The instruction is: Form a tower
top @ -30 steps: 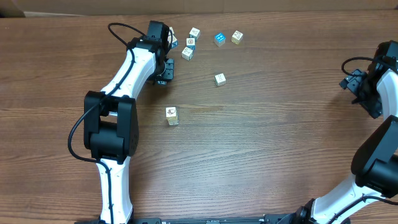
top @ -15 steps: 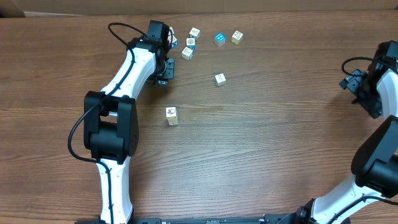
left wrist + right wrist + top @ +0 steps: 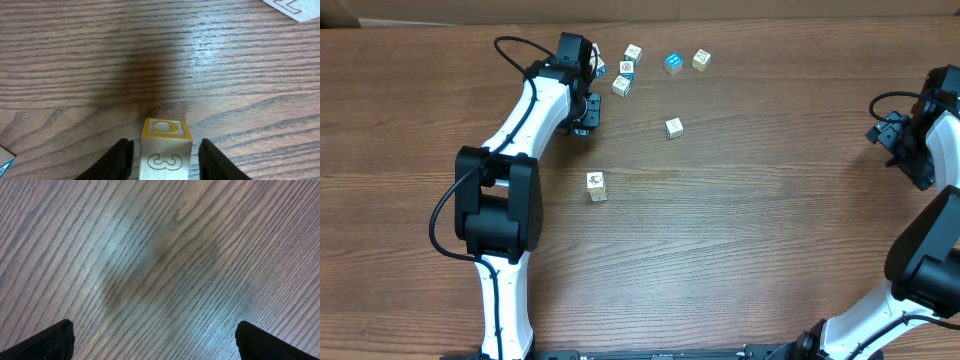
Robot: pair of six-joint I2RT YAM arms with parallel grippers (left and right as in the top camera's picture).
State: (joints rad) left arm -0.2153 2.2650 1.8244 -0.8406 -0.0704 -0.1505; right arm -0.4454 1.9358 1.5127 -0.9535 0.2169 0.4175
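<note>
The tower (image 3: 596, 185), a narrow stack of small pale wooden cubes with a whitish block on top, is seen upright on the brown wood-grain table (image 3: 770, 250), left of centre and on its own. The left gripper (image 3: 164, 159) is found well apart from it, up at the far edge among the loose cubes. In the left wrist view a small wooden cube with a yellow-framed top and a "3" on its near face (image 3: 166, 129) is bracketed by the black fingers (image 3: 120, 159); the jaws are set narrow, with a thin dark gap left on each side, so no squeeze on the cube is shown. Just beside that gripper, a row of three pale printed cubes (image 3: 627, 68) is spotted, then a blue-topped cube (image 3: 672, 63) and a tan cube (image 3: 701, 59) further along. One more pale cube (image 3: 673, 127) is noted alone, nearer the middle. The right gripper (image 3: 155, 341) is held at the right edge, jaws spread wide over bare wood, nothing between them.
</note>
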